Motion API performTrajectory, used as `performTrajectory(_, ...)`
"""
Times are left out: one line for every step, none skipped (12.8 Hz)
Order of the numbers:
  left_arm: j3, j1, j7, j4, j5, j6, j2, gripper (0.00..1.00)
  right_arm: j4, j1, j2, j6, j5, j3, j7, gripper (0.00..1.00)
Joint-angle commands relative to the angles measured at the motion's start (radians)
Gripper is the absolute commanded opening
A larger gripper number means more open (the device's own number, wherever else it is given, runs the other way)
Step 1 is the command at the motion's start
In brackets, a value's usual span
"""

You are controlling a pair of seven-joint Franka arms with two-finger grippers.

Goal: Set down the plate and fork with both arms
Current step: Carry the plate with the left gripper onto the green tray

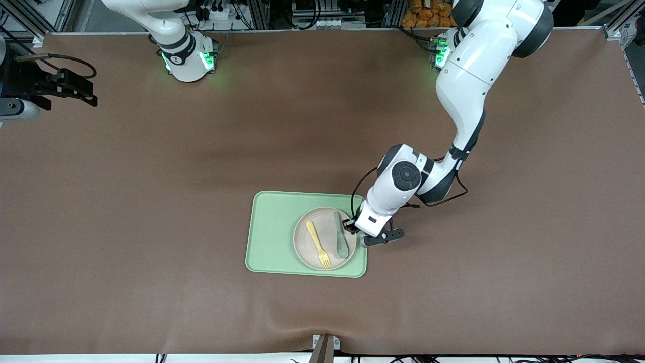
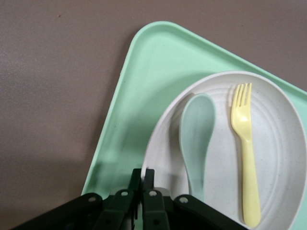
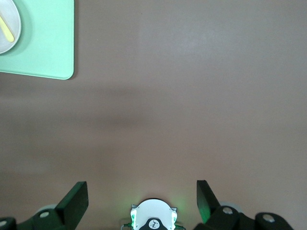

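On the round plate (image 1: 325, 238), left jaws pinch its rim; right jaws apart.

No readable text, label, brand name or number is to be made out in any view. A small dark emblem is seen on the white, green-lit base (image 3: 153, 221) of the right arm in the right wrist view, and the same mark is seen on that base (image 1: 187, 58) in the front view, but no letters or figures can be read from it.
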Motion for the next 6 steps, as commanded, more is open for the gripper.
performTrajectory(0.01,-0.01,0.001,0.007,0.0,-0.007,0.008,0.06,0.005,0.014,0.0,0.005,-0.011,-0.006,0.016,1.0)
performTrajectory(0.01,-0.01,0.001,0.007,0.0,-0.005,0.008,0.14,0.004,0.014,0.001,0.005,-0.011,-0.006,0.018,1.0)
performTrajectory(0.01,-0.01,-0.002,0.007,0.0,-0.007,0.007,0.26,0.004,0.011,0.009,0.008,-0.011,-0.006,0.018,1.0)
performTrajectory(0.01,-0.01,-0.007,0.007,0.0,-0.007,-0.001,0.56,0.004,0.005,0.01,0.017,-0.011,-0.006,0.016,1.0)
performTrajectory(0.01,-0.01,-0.008,0.009,0.0,-0.01,-0.009,1.0,0.004,0.006,0.01,0.023,-0.011,-0.006,0.018,1.0)
performTrajectory(0.011,-0.009,-0.01,0.01,0.0,-0.016,-0.022,1.0,0.004,0.008,0.01,0.028,-0.012,-0.007,0.018,1.0)
